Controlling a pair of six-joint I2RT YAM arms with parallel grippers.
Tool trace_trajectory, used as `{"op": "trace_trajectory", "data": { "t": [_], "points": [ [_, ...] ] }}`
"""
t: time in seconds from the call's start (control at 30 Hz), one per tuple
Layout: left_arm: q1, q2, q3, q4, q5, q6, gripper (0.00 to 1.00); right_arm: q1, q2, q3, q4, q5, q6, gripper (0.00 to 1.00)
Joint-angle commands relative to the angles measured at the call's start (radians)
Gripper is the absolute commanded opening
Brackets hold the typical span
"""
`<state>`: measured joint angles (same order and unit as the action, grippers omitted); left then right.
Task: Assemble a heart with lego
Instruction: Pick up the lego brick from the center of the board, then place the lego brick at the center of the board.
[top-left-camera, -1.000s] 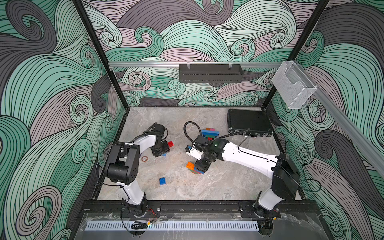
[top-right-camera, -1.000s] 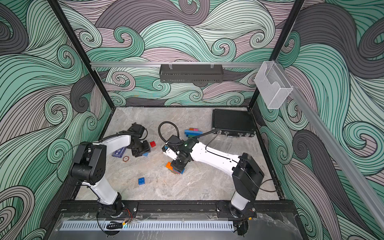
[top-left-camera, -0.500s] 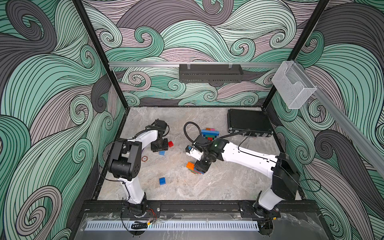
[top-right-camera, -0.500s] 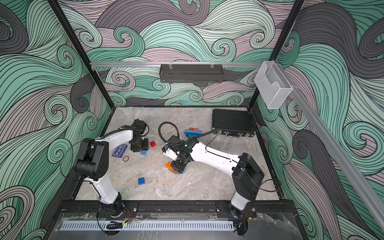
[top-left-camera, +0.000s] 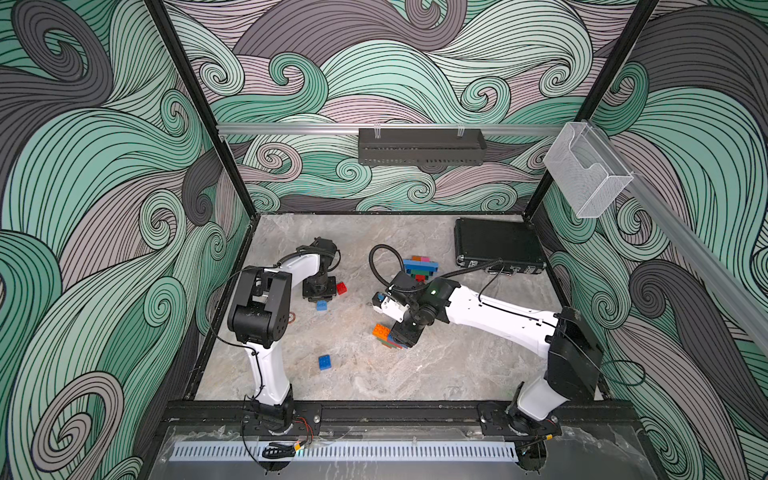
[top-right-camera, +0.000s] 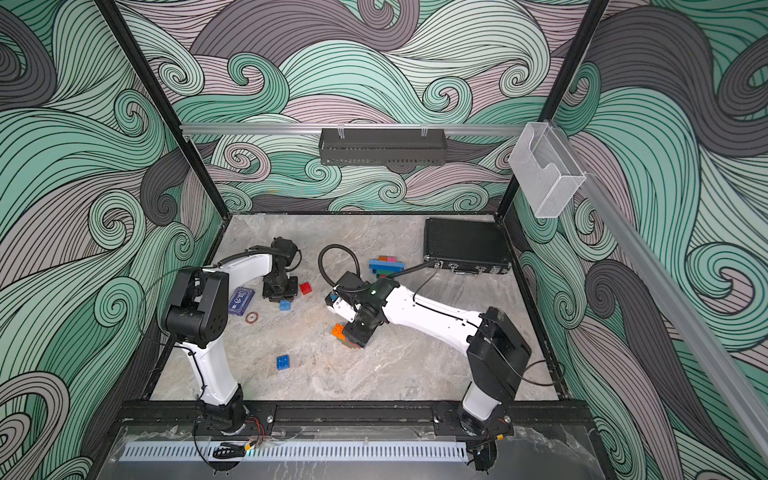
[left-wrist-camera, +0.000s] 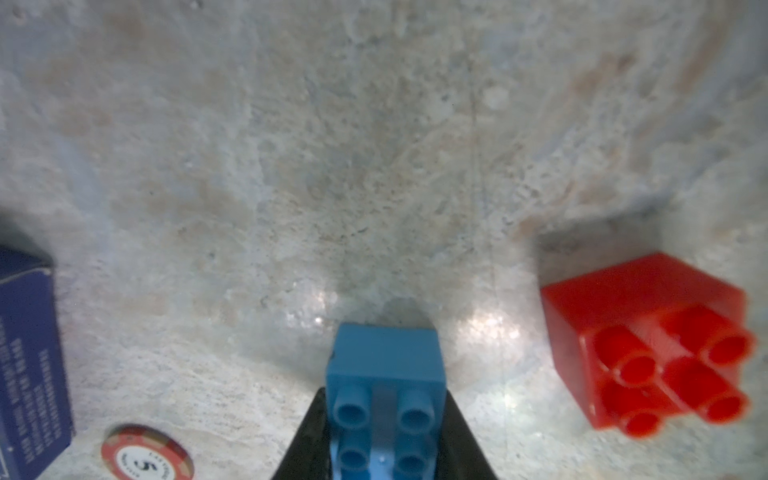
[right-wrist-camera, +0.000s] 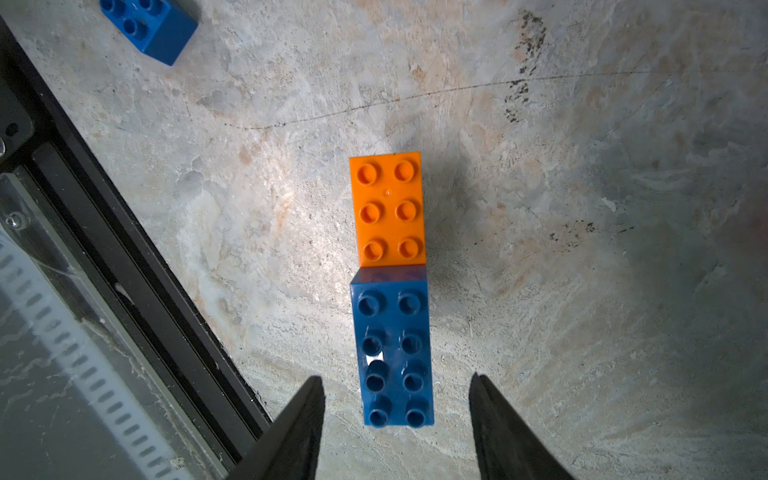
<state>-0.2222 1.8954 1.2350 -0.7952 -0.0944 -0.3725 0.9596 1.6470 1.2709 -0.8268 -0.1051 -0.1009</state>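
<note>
Nearest me, a small dark blue brick (top-left-camera: 324, 362) lies alone on the bench (top-left-camera: 436, 365). Next, my right pincer (right-wrist-camera: 395, 377) is wide open over a long dark blue brick (right-wrist-camera: 392, 332), with one jaw by each long side and not touching. The brick points straight out from the pincer, and an orange brick (right-wrist-camera: 388, 208) sits right at its far end. I think a plain squeeze would close above it. Further back, my left pincer (left-wrist-camera: 384, 392) is closed on a light blue brick (left-wrist-camera: 384, 361), with a red brick (left-wrist-camera: 648, 345) near it. The half-built pile (top-left-camera: 420, 268) lies furthest away.
</note>
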Motion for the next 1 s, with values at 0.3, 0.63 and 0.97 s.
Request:
{"op": "trace_trajectory", "data": {
  "t": [0.3, 0.63, 0.97],
  "points": [
    [-0.104, -0.273, -0.134, 0.046, 0.172, -0.329, 0.24, -0.018, -0.044, -0.005, -0.003, 0.065, 0.019, 0.58],
    [-0.205, -0.044, 0.072, 0.074, 0.184, -0.471, 0.22, -0.08, -0.082, -0.03, -0.003, 0.1, 0.098, 0.58],
    [-0.289, 0.097, 0.152, 0.091, 0.173, -0.553, 0.22, -0.104, -0.07, -0.042, 0.003, 0.101, 0.114, 0.58]
  ]
}}
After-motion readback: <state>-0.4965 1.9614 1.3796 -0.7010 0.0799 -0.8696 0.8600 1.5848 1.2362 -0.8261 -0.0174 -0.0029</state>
